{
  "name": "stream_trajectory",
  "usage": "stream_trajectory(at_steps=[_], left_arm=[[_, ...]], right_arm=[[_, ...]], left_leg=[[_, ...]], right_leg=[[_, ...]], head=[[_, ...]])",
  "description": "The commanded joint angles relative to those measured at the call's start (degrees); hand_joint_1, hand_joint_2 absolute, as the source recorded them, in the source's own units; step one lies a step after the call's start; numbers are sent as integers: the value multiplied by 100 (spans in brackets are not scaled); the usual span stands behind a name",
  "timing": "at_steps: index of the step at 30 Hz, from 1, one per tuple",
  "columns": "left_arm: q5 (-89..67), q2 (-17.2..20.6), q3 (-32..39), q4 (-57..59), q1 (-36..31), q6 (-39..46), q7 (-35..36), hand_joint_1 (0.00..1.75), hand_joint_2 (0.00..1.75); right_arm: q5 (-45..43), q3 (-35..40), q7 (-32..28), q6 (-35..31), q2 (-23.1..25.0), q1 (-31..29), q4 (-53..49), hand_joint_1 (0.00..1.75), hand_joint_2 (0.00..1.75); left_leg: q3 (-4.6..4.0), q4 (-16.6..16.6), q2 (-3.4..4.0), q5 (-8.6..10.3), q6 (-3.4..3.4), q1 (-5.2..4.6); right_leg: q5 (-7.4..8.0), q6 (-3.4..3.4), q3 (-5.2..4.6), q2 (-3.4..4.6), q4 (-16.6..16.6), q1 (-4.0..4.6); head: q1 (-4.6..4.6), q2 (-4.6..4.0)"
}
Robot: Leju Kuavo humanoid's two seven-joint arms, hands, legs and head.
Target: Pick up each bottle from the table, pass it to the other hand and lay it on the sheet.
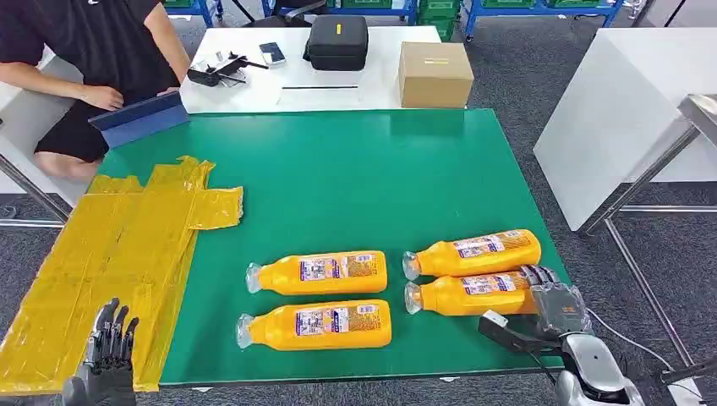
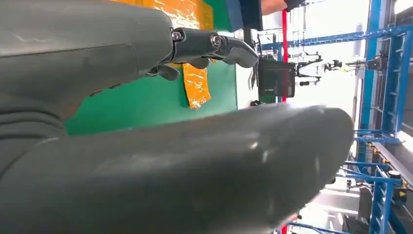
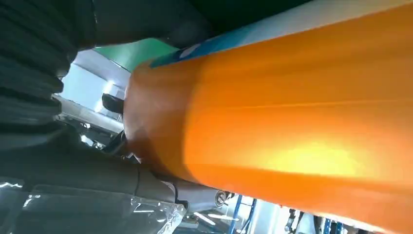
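Green tabletop carries four orange bottles, lower right of centre. The right hand wraps the nearest bottle; lift it level. The left hand, fingers apart, waits over the yellow sheet.

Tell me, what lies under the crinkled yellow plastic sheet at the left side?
Under the crinkled yellow plastic sheet lies the green table mat, seen along its right edge. The sheet overhangs the mat's left side above grey floor. What it covers elsewhere is hidden. No bottle lies on it.
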Motion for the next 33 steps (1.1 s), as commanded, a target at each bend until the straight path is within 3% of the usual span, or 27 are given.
stream_trajectory(at_steps=[1, 4, 6, 7, 8, 10, 13, 16, 25, 33], left_arm=[[39, 185, -165, 458, -87, 68, -180, 0, 0], [24, 189, -137, 489, -98, 44, -189, 0, 0], [0, 193, -86, 531, -130, 17, -211, 0, 0], [-16, 192, -68, 549, -145, 12, -215, 0, 0], [-38, 191, -50, 574, -175, -4, -227, 0, 0], [-69, 209, -43, 627, -241, 2, -231, 0, 0], [-84, 249, -67, 726, -337, 23, -220, 0, 0], [-80, 261, -85, 759, -368, 44, -213, 0, 0], [-84, 268, -105, 775, -364, 64, -220, 0, 0], [-74, 329, -220, 954, -478, 194, -236, 0, 0]], right_arm=[[-224, 2, -387, 291, 467, 728, -363, 175, 175], [-474, -222, -575, 665, 636, 1386, -2089, 175, 175], [-698, -345, -747, 938, 779, 1906, -3426, 175, 175], [-774, -377, -777, 1054, 841, 2080, -3920, 175, 175], [-813, -407, -807, 1139, 922, 2272, -4524, 175, 175], [-863, -419, -808, 1274, 1044, 2459, -5245, 175, 175], [-888, -385, -843, 1303, 1285, 2649, -6090, 175, 175], [-895, -347, -853, 1276, 1357, 2711, -6319, 175, 175], [-919, -376, -934, 1173, 1373, 2699, -6212, 175, 175], [-670, -724, -854, 695, 1822, 2727, -6747, 175, 175]], left_leg=[[-67, 11, -23, 21, -15, 3], [-134, 5, -55, 42, -28, -2], [-110, -2, -69, 32, -32, -7], [-42, 7, -47, 7, -17, -5], [-87, 14, -66, 17, -23, -9], [-49, 10, -58, -1, -15, -7], [-100, 8, -76, 21, -8, -5], [-147, 10, -95, 29, -20, -7], [-152, 0, -95, 35, -12, -1], [-152, 1, -100, 35, -15, -14]], right_leg=[[19, -4, -56, -27, 5, 0], [29, -9, -114, -63, 2, -6], [9, -9, -92, -77, 5, -10], [-14, 1, -31, -48, 14, -8], [-13, -2, -74, -67, 25, -12], [-26, 2, -22, -53, 20, -10], [-27, 1, -17, -80, 19, -11], [-28, 1, -57, -91, 28, -16], [-17, 7, -61, -86, 8, -8], [-17, 5, -62, -89, 7, -18]], head=[[0, 0], [0, 0], [0, 0], [-2, 0], [0, 0], [-2, 0], [-4, 0], [-6, 0], [-4, 0], [-4, 0]])
